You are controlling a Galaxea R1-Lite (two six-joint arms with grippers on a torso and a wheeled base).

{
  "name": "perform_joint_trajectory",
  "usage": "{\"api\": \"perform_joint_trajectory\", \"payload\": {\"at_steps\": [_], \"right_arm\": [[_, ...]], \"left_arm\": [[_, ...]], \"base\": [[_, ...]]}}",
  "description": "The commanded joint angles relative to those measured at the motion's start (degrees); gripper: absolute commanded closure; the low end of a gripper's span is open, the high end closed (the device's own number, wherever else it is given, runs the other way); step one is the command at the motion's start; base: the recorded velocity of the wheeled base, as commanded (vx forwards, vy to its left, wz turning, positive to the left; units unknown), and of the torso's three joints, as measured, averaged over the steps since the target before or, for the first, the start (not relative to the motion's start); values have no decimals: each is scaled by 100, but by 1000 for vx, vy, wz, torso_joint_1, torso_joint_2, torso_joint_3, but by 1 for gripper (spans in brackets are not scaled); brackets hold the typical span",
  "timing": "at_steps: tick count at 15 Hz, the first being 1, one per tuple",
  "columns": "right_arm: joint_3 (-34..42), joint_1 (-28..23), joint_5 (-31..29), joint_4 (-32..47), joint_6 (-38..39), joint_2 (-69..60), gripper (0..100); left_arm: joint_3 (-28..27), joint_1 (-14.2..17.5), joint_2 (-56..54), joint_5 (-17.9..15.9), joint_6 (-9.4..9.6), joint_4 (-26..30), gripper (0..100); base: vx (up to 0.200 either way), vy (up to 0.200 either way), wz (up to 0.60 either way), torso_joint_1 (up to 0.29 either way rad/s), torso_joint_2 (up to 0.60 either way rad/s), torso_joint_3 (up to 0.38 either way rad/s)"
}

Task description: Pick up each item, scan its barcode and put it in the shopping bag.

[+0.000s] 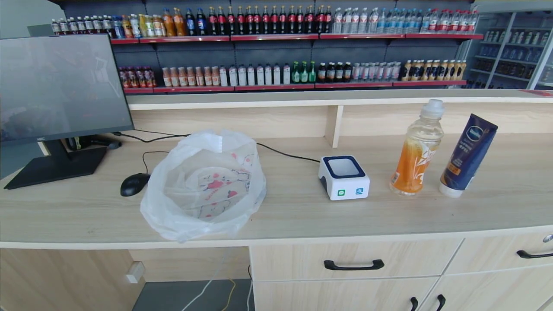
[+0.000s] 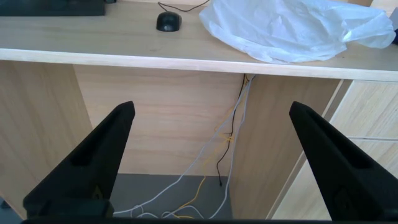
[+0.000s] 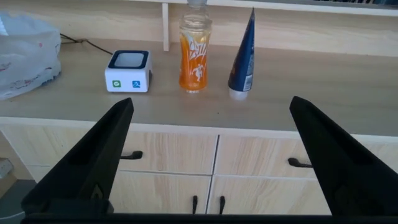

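1. Bright, even light covered the counter (image 1: 302, 207); shadows beneath the shopping bag (image 1: 203, 185) were faint.
2. The monitor (image 1: 60, 86) held dull grey glare.
3. Straight lines bowed near the head view's edges.

The counter (image 1: 302, 216) is pale wood-grain, smooth and matt. The shopping bag (image 1: 203, 185) is thin, crinkled, translucent white plastic with a slight sheen. The bottle (image 1: 417, 151) is clear glossy plastic, and the tube (image 1: 468, 155) is dark blue plastic, softly shiny. The scanner (image 1: 343, 177) is smooth white plastic. The mouse (image 1: 134, 184) seems to be matt black plastic.
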Motion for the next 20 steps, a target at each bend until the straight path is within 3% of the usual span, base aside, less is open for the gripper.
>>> {"api": "perform_joint_trajectory", "payload": {"at_steps": [1, 4, 7, 11, 12, 16, 20], "right_arm": [[-250, 283, -5, -721, -15, 1487, 0], [-390, 467, -5, -1934, -15, 2858, 0], [-346, 678, -5, -3885, 20, 4159, 0], [-223, 1030, -13, -5651, 345, 5178, 0], [-144, 1118, -13, -6566, 574, 5618, 0], [251, 1127, -40, -9000, 609, 6760, 0], [401, 1127, -40, -9123, 626, 6998, 0]], "left_arm": [[1, 0, -2, 1, 2, 1, 0], [1, 0, -2, 1, 2, 1, 0], [1, 0, -2, 1, 2, 1, 0], [1, 0, -2, 1, 2, 1, 0], [1, 0, -2, 1, 2, 1, 0], [1, 0, -2, 1, 2, 1, 0], [1, 0, -2, 1, 2, 1, 0]], "base": [[0, 0, 0, 0, 0, 0], [0, 0, 0, 0, 0, 0], [0, 0, 0, 0, 0, 0], [0, 0, 0, 0, 0, 0], [0, 0, 0, 0, 0, 0], [0, 0, 0, 0, 0, 0], [0, 0, 0, 0, 0, 0]]}}
